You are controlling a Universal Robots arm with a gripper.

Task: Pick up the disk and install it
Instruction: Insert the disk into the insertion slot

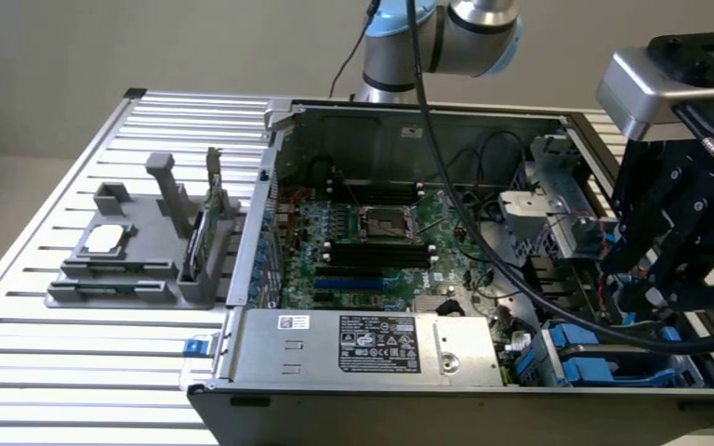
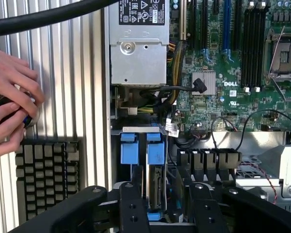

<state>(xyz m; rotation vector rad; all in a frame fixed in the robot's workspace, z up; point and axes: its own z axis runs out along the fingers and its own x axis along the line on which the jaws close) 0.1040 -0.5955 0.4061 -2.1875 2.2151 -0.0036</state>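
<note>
The disk [image 2: 155,187] stands on edge in a drive bay at the corner of the open computer case [image 1: 271,242], with blue plastic frame tabs [image 2: 155,149] at its end. My gripper [image 2: 166,209] hangs right over it, one black finger [image 2: 134,206] close beside the disk and the other finger [image 2: 200,206] clearly apart from it, so the jaws are open around the disk. In the exterior view my gripper [image 1: 673,302] is at the exterior view's right, above the blue bay [image 1: 599,358].
A big silver box with a white label [image 1: 370,342] sits along the case's near wall, beside the motherboard [image 1: 376,237]. A grey holder [image 1: 134,251] with a small square chip stands on the slatted table. A person's hands [image 2: 9,104] rest outside the case by a black grid [image 2: 46,177].
</note>
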